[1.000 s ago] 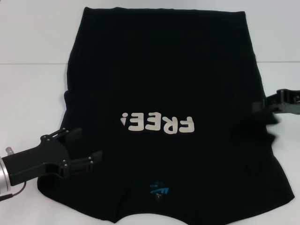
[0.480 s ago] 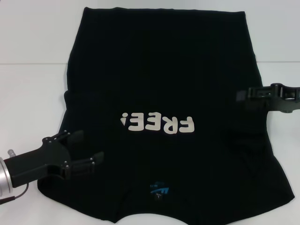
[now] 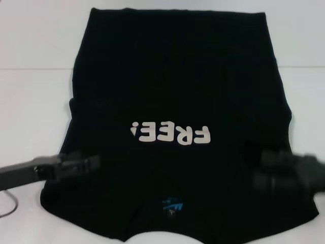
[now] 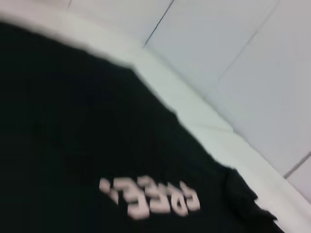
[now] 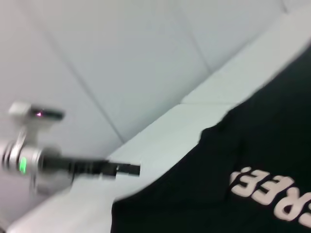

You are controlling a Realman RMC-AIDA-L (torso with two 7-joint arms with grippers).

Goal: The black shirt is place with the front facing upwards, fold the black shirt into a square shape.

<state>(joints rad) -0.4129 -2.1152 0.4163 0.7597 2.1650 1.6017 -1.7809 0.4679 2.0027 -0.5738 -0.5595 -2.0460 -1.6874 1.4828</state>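
Observation:
The black shirt (image 3: 177, 76) lies flat, front up, on the white table (image 3: 30, 101). Its white "FREE!" letters (image 3: 170, 134) read upside down and its small blue neck label (image 3: 172, 205) is near the front edge. My left gripper (image 3: 84, 165) is blurred and low over the shirt's near left part. My right gripper (image 3: 269, 170) is blurred over the near right part. The left wrist view shows the shirt (image 4: 73, 121) and its letters (image 4: 150, 199). The right wrist view shows the shirt (image 5: 233, 160) and my left arm (image 5: 73, 165) beyond it.
Bare white table lies on both sides of the shirt (image 3: 304, 101). A thin cable (image 3: 7, 203) hangs by my left arm at the near left edge. A pale wall (image 5: 121, 48) stands behind the table.
My left gripper has turned edge-on and shifted slightly up over the shirt's near left part. My right gripper has swung from the shirt's right edge down toward the near right.

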